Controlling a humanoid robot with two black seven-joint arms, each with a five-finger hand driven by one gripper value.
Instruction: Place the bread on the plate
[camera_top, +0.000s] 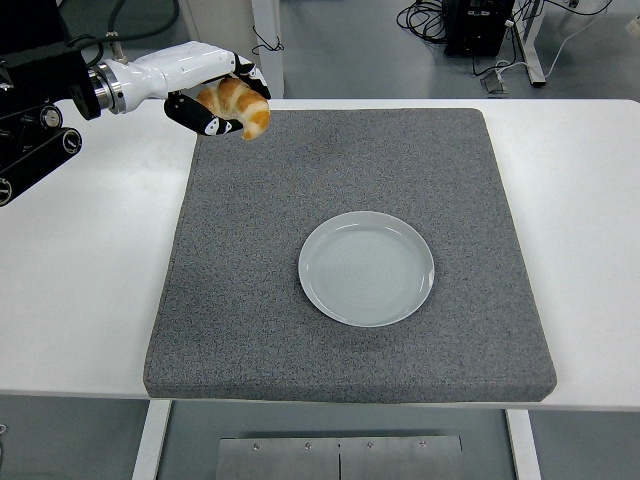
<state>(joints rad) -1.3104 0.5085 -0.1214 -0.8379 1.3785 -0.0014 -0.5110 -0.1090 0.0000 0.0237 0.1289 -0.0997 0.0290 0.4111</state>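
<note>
A golden croissant (238, 105) hangs in the air above the mat's far left corner, held by my left hand (222, 100), whose black-tipped fingers (200, 120) curl around it. The pale round plate (366, 268) lies bare near the middle of the grey mat (350, 250), well to the right of and nearer than the bread. My left arm comes in from the upper left edge. No right arm shows.
The grey mat covers most of the white table (80, 290). Beyond the table's far edge stand a white leg (265, 45) and, on the floor, cables and a dark box (480, 25).
</note>
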